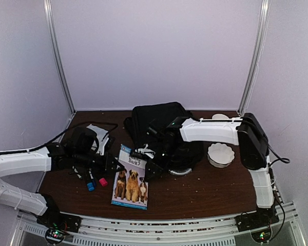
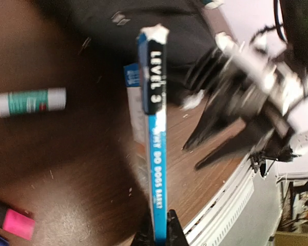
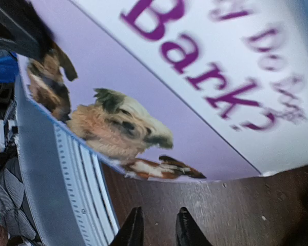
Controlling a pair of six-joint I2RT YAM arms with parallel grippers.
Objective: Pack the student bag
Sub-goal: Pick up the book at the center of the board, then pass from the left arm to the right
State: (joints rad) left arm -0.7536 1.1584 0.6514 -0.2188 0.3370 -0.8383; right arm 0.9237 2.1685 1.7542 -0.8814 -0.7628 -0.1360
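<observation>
The student bag (image 1: 156, 125), a large black backpack, lies at the back middle of the table; its dark fabric fills the top of the left wrist view (image 2: 143, 20). A thin book (image 1: 131, 178) with dogs on its cover is held up in front of it. My left gripper (image 1: 114, 165) is shut on the book's blue spine (image 2: 158, 154), seen edge-on between its fingers (image 2: 161, 233). My right gripper (image 1: 150, 170) hovers at the book's right edge, open and empty (image 3: 159, 230), just off the cover (image 3: 195, 102) above the table.
A white scalloped bowl (image 1: 220, 154) stands right of the bag. Blue (image 1: 91, 185) and pink (image 1: 102, 181) markers lie left of the book. A glue stick (image 2: 31, 101) and the pink marker (image 2: 15, 223) show on the wood. Black and white items (image 1: 87, 137) sit at the back left.
</observation>
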